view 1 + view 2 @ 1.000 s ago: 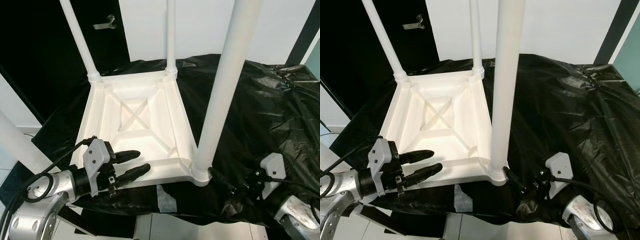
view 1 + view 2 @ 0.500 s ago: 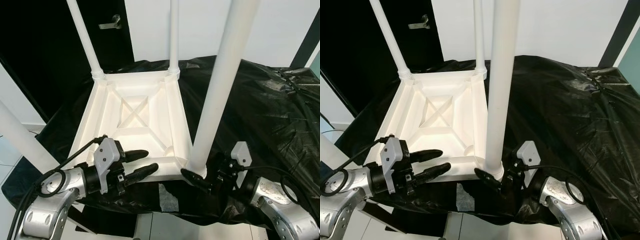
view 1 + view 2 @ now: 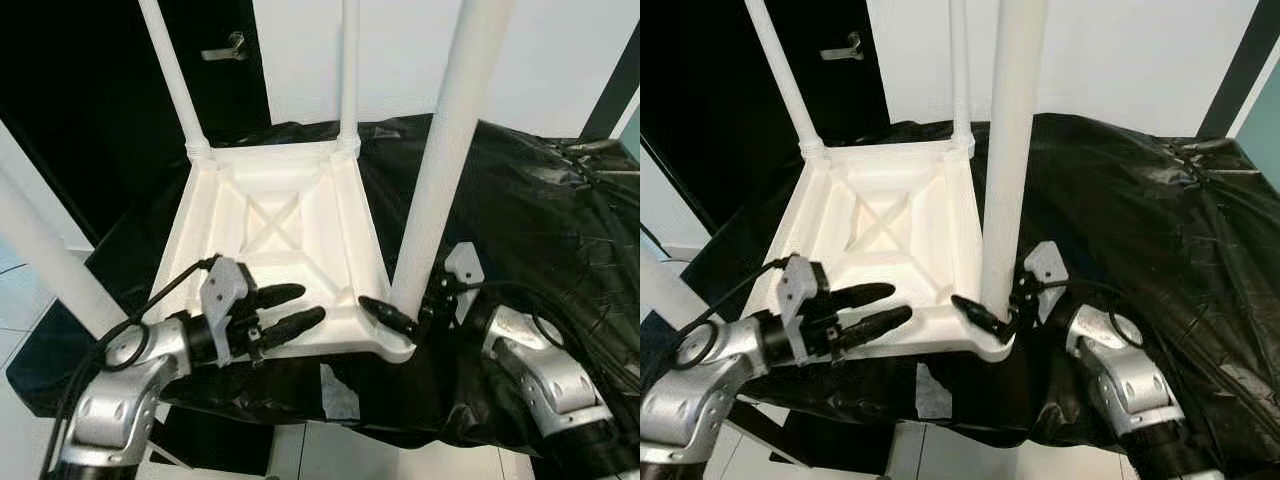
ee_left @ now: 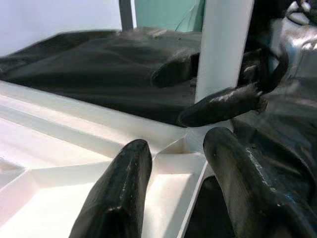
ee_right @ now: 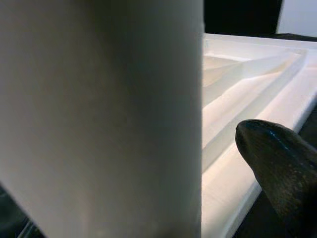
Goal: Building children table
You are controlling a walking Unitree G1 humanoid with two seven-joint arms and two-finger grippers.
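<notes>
A white children's table (image 3: 270, 225) lies upside down on a black sheet (image 3: 530, 210), its legs pointing up. Two legs stand at the far corners, a third, the near-left leg (image 3: 40, 255), is at the picture's left edge, and the thick near-right leg (image 3: 448, 150) rises close to me. My left gripper (image 3: 310, 303) is open, its fingers reaching over the table's near rim (image 4: 163, 148). My right gripper (image 3: 395, 300) is open at the base of the near-right leg (image 5: 99, 119). One of its fingers (image 3: 385, 315) lies on my side of the leg with a gap (image 5: 277, 163), the other behind it.
The black sheet drapes over a raised surface whose front edge is just below the grippers. A white patch (image 3: 338, 388) shows on the sheet's front. A dark door with a handle (image 3: 228, 47) stands at the far left beside a white wall. Tiled floor lies below.
My right arm has swung in from the lower right and brought its fingers around the foot of the near-right leg. My left gripper stays open at the near rim, slightly farther forward.
</notes>
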